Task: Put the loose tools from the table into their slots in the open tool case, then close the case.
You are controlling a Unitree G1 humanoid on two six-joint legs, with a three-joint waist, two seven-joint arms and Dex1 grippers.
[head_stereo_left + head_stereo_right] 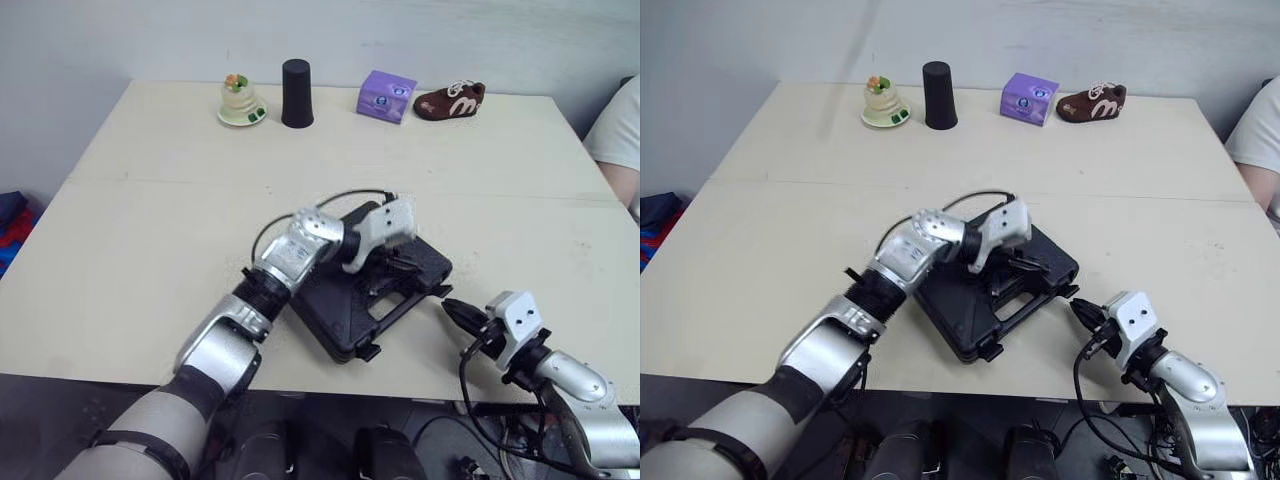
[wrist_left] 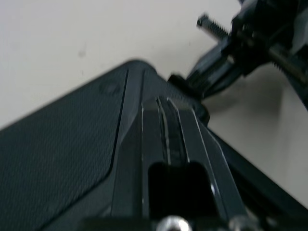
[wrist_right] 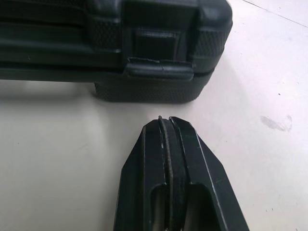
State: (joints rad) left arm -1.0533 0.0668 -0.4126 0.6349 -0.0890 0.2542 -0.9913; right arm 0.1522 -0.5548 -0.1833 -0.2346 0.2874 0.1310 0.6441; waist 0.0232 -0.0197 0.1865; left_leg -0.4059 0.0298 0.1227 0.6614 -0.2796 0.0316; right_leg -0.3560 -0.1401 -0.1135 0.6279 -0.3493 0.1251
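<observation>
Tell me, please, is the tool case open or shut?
Shut: the tool case lid sits on its base, edges meeting beside the latch.

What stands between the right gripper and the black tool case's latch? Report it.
Nothing visible: only bare beige table separates the right gripper, jaws shut, from the black latch on the closed black plastic tool case.

Open worktop (image 1: 150, 200) stretches left and beyond the closed case (image 1: 340, 315). Figurine (image 1: 240, 102), cup (image 1: 297, 93), box (image 1: 386, 96) and shoe (image 1: 450, 100) line the far edge; a person's arm (image 1: 620, 150) borders the right.
</observation>
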